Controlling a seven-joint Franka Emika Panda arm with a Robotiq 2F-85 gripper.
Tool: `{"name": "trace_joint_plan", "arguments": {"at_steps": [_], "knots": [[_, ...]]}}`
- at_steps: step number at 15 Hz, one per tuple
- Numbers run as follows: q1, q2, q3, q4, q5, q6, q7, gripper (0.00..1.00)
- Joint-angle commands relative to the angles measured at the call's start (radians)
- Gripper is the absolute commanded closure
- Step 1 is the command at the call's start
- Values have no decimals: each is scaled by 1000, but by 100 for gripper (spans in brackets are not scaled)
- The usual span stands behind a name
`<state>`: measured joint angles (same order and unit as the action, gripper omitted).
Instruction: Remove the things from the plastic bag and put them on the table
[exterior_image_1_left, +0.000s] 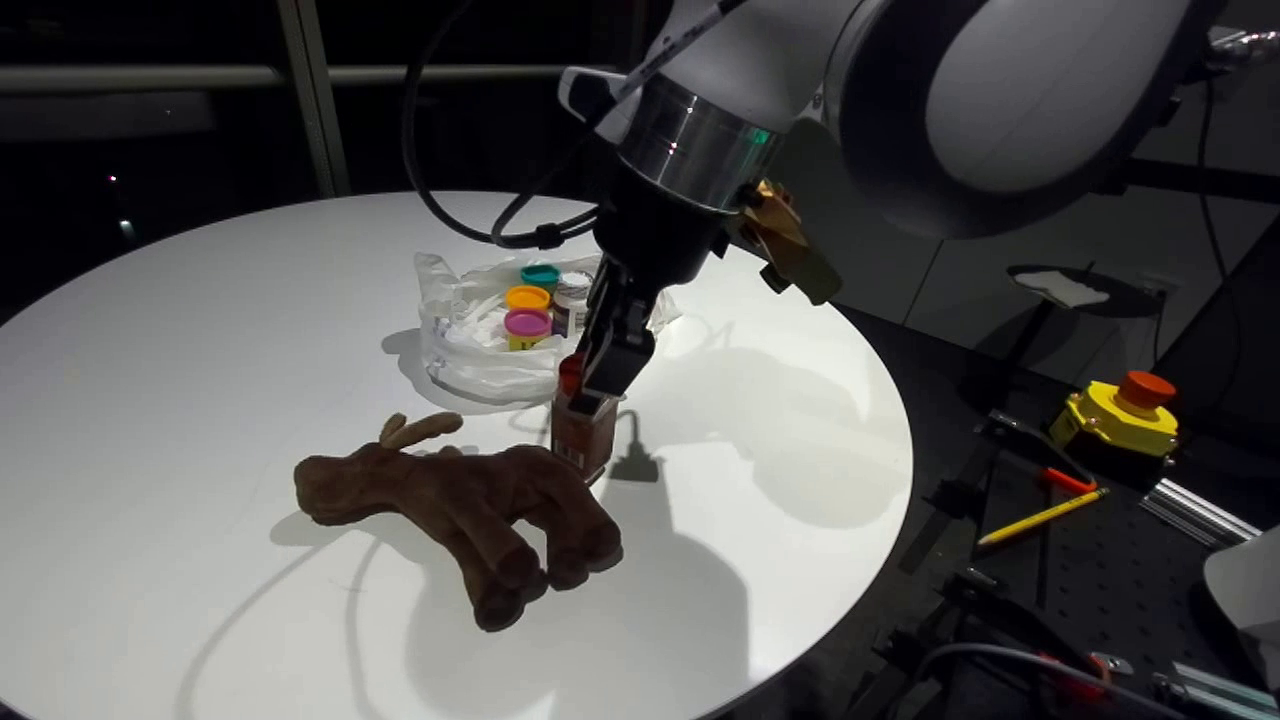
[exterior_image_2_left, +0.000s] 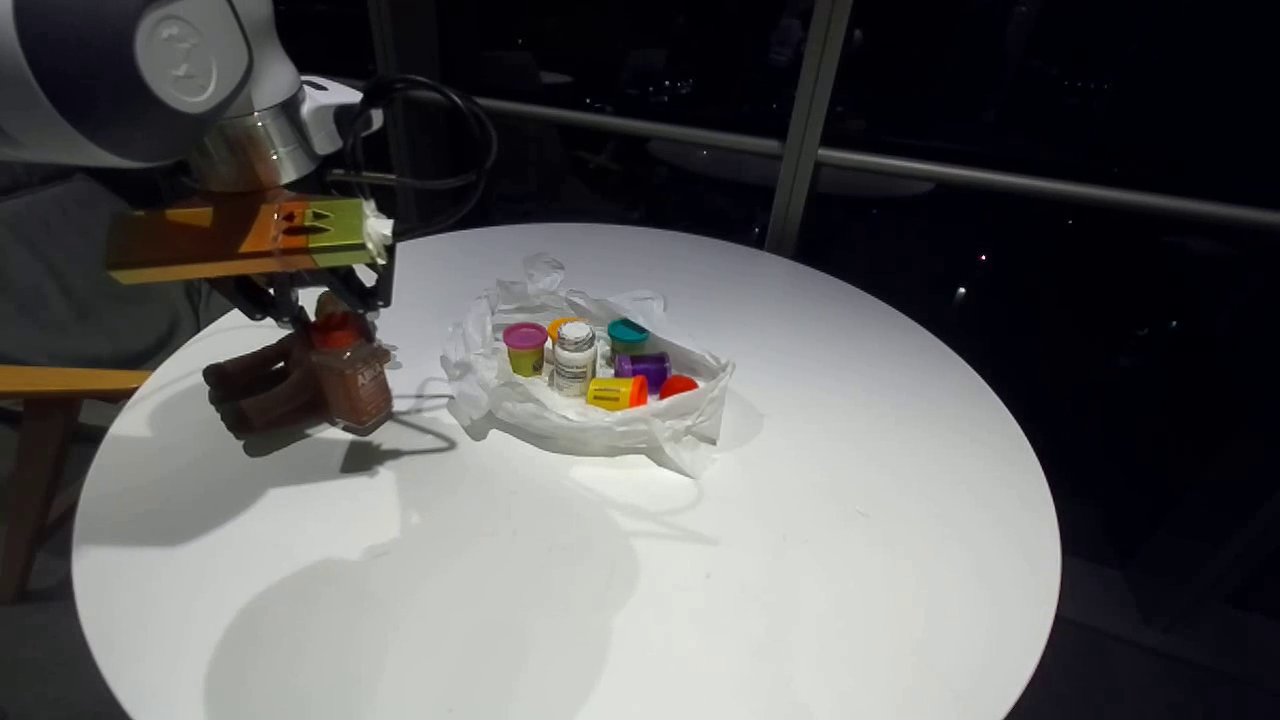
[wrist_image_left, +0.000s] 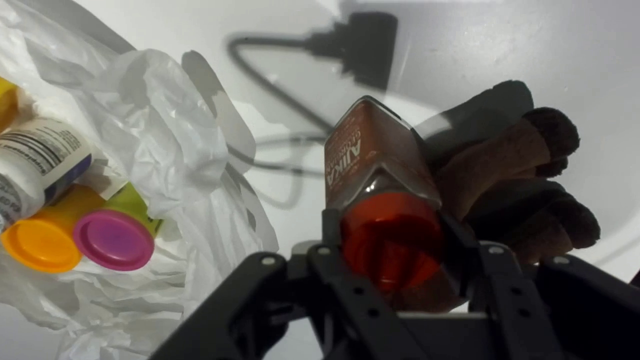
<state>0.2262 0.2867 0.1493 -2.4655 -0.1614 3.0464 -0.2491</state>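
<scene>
Wrist view: the jar (wrist_image_left: 375, 155) is gripped by its cap (wrist_image_left: 392, 260) in the hand (wrist_image_left: 393, 231), long axis toward 12 o'clock; whether it meets the bench (wrist_image_left: 595, 60) is unclear. The plush (wrist_image_left: 500, 160) lies at 3 o'clock, so setting down probably wants care there. At 9 o'clock the bag (wrist_image_left: 195, 190) holds a bottle (wrist_image_left: 45, 160), orange pot (wrist_image_left: 47, 240) and pink pot (wrist_image_left: 116, 237); in an exterior view, also a teal pot (exterior_image_2_left: 628, 338), purple pot (exterior_image_2_left: 643, 371) and yellow pot (exterior_image_2_left: 612, 393).

In your wrist view, AJIKA and smaller GEORGIAN on the red-lidded jar (wrist_image_left: 372, 150), “Suppl…” on the white bottle (wrist_image_left: 55, 145), “ED FO” on its cap (wrist_image_left: 11, 197), in an exterior view print on the yellow jar (exterior_image_2_left: 610, 393) too small for you.
</scene>
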Motion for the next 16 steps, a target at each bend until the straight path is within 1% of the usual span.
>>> {"name": "trace_joint_plan", "arguments": {"at_steps": [1,2,4,7,8,9,10,11,13,14,16], "knots": [[34,-9,-28,-4,-12,-9,27,71],[34,-3,-30,1,-8,-13,29,61],[42,4,-46,8,-9,-15,41,31],[50,-13,-80,28,-9,-6,66,8],[56,-24,-99,47,-10,-20,80,0],[65,-29,-120,68,-14,-33,95,0],[68,-36,-133,103,1,-85,122,0],[83,-31,-160,133,-10,-119,155,0],[126,4,-226,219,-49,-235,256,0],[108,30,-218,264,-93,-302,338,0],[99,74,-201,334,-98,-420,432,0]]}}
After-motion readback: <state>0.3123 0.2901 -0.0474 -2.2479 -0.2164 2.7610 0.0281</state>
